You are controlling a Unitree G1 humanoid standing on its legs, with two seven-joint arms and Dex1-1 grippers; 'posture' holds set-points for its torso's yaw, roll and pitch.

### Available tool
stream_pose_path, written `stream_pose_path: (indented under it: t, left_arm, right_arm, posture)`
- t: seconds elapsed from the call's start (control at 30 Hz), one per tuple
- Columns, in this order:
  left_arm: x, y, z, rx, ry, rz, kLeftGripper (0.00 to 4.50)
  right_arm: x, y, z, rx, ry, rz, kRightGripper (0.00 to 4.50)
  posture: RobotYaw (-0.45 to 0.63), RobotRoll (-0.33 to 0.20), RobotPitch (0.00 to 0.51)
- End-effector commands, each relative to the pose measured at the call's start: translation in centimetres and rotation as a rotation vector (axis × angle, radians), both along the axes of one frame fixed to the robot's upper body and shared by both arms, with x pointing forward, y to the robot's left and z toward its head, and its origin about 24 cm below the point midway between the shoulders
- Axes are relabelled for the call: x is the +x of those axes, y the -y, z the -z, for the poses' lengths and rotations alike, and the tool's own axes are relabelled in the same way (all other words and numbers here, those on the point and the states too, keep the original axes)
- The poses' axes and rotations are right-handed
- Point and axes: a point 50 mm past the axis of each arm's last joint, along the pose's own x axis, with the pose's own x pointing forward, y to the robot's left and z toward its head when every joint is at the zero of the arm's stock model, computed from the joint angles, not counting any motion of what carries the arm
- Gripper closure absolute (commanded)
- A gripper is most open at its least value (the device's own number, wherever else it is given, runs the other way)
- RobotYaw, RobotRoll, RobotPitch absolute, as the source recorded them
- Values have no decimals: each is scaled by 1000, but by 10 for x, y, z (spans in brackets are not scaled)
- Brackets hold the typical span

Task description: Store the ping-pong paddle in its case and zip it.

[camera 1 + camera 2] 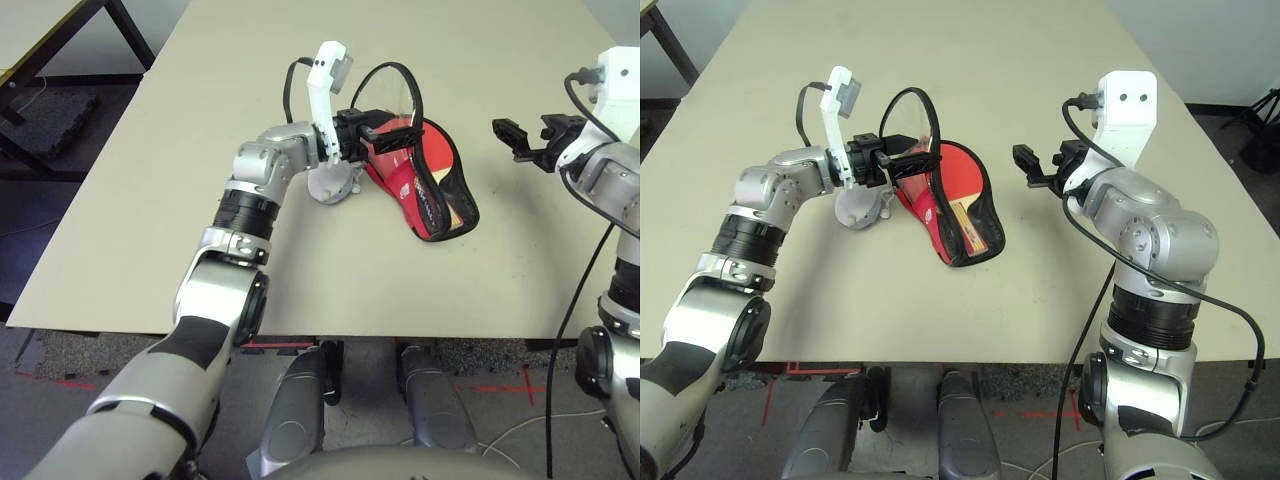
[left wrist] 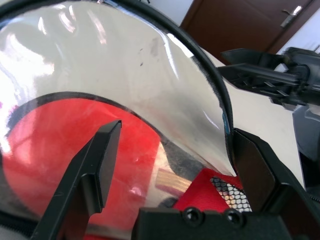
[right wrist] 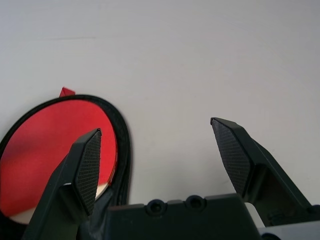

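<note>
The red case [image 1: 925, 212] lies open mid-table, and its clear, black-edged flap [image 1: 910, 115] stands upright. Inside lies the ping-pong paddle [image 1: 962, 172], its red face up and its pale wooden handle [image 1: 966, 224] pointing toward me. My left gripper [image 1: 385, 135] is at the case's left edge beside the raised flap. Its fingers are open, and the flap [image 2: 125, 65] curves across in front of them [image 2: 176, 129]. My right gripper [image 1: 1025, 165] hovers open above bare table, right of the case. Between its fingers [image 3: 155, 126] is nothing, with the paddle's face [image 3: 55, 150] off to one side.
A whitish fuzzy ball [image 1: 858, 212] rests on the table just left of the case, under my left wrist. The beige table [image 1: 200, 260] has free room in front and to the right. A black table frame [image 1: 60, 40] stands off to the far left.
</note>
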Motion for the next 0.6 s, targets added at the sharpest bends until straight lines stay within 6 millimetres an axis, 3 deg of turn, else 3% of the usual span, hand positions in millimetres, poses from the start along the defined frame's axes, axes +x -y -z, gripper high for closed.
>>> stream_pose_path:
  t: [0.03, 0.3, 0.5, 0.6]
  left_arm:
    - [7, 6, 3, -1, 2, -39, 0]
    - [6, 29, -21, -105, 35, 21, 0]
    - [5, 29, -33, -132, 44, 43, 0]
    - [3, 25, -44, -149, 62, 57, 0]
  right_arm:
    - [1, 1, -3, 16, 25, 10, 13]
    - [3, -4, -1, 28, 27, -6, 13]
    - [4, -7, 4, 63, 1, -23, 13]
    - [3, -8, 11, 196, -54, -41, 13]
  posture:
    - [-97, 0, 227]
    - [-98, 0, 233]
    - [-81, 0, 229]
    - [-70, 0, 229]
